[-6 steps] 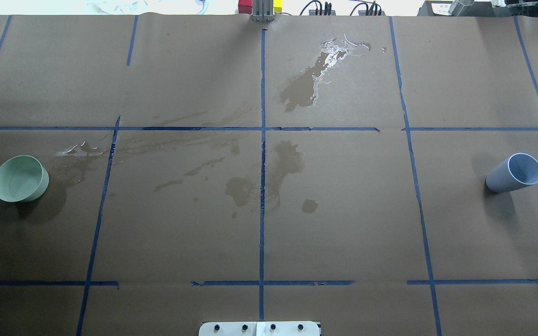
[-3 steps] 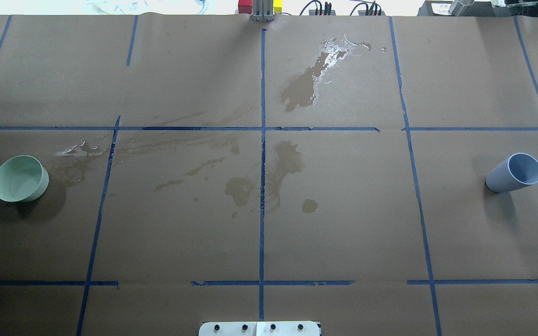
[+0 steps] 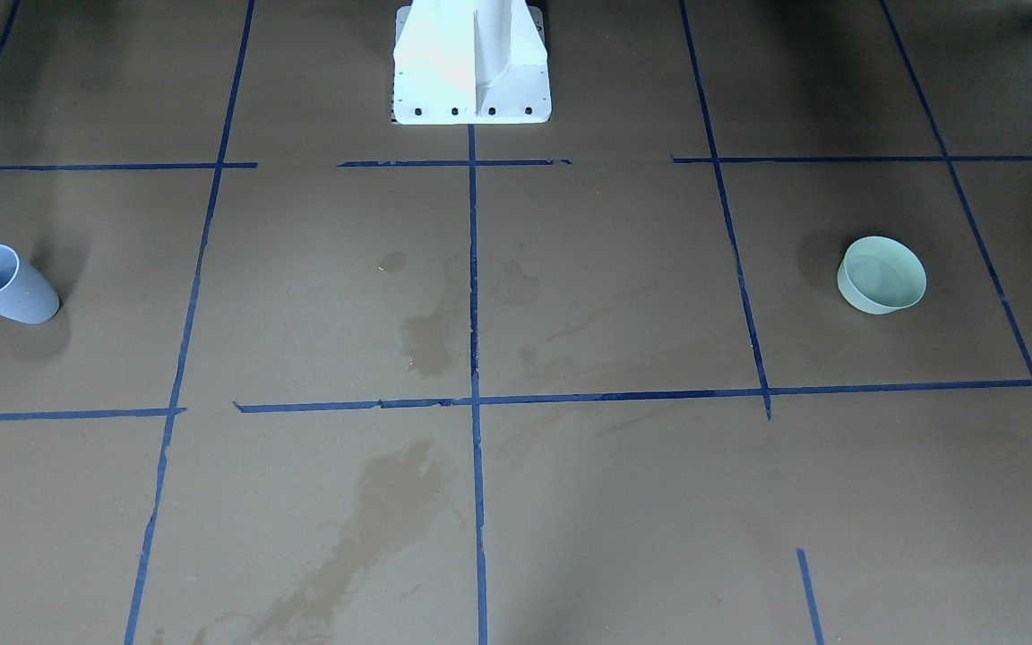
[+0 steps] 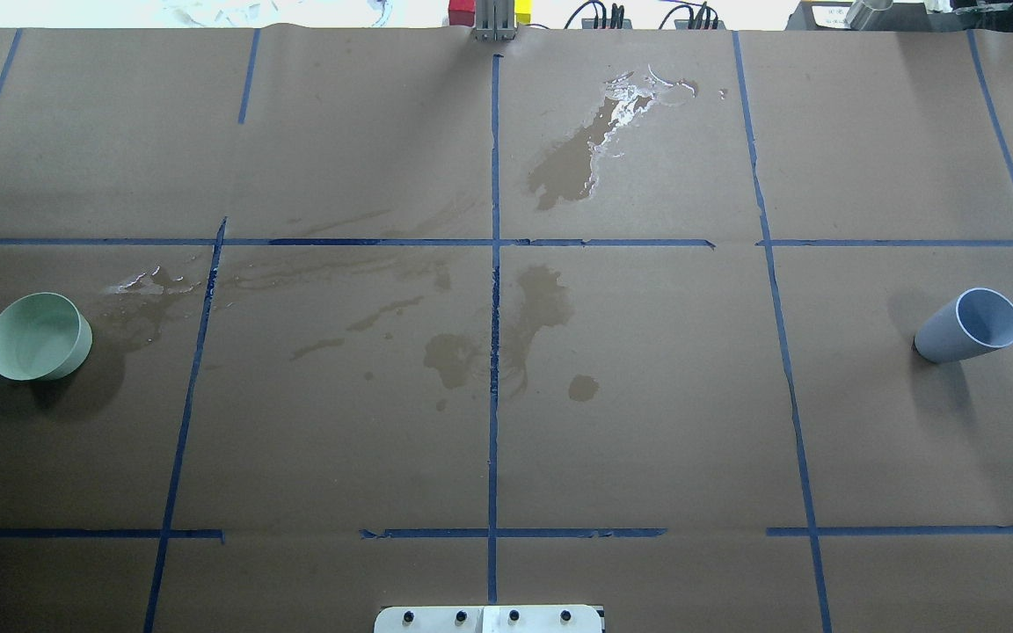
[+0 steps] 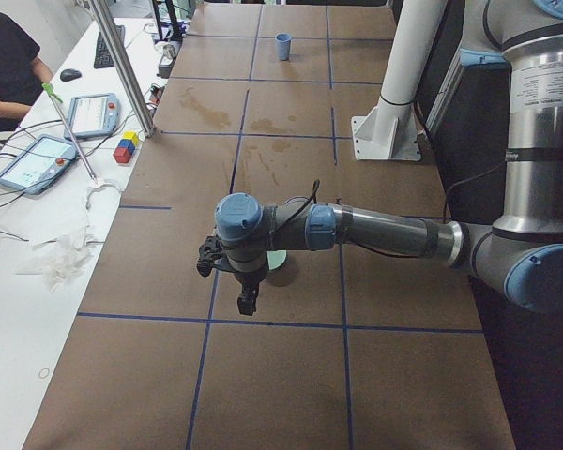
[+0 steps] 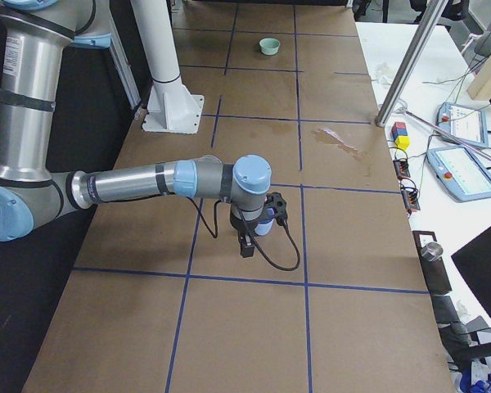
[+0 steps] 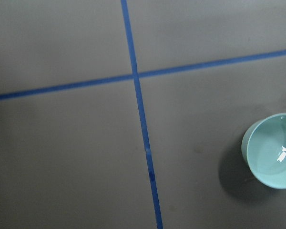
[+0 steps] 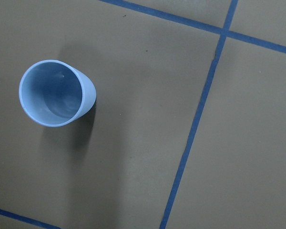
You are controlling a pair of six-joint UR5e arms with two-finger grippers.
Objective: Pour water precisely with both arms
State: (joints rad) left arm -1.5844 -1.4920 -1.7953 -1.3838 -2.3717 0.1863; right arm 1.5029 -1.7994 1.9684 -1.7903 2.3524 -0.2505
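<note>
The pale blue cup [image 4: 968,327] stands upright at the table's right end; the right wrist view looks down into it [image 8: 55,93]. The pale green bowl [image 4: 36,338] stands at the left end and shows at the left wrist view's right edge [image 7: 274,150]. I cannot make out the water in either. The left arm [image 5: 385,234] holds its gripper [image 5: 247,302] above the table next to the bowl. The right arm [image 6: 147,184] holds its gripper [image 6: 245,246] over the table by the cup [image 6: 264,228]. Only the side views show the grippers, so I cannot tell whether they are open or shut.
Wet stains mark the brown paper at the middle [image 4: 489,352] and far middle [image 4: 572,163]. Blue tape lines grid the table. The white pedestal [image 3: 471,63] stands at the robot's edge. Tablets [image 5: 38,159] and a metal post [image 5: 122,66] stand on the operators' side.
</note>
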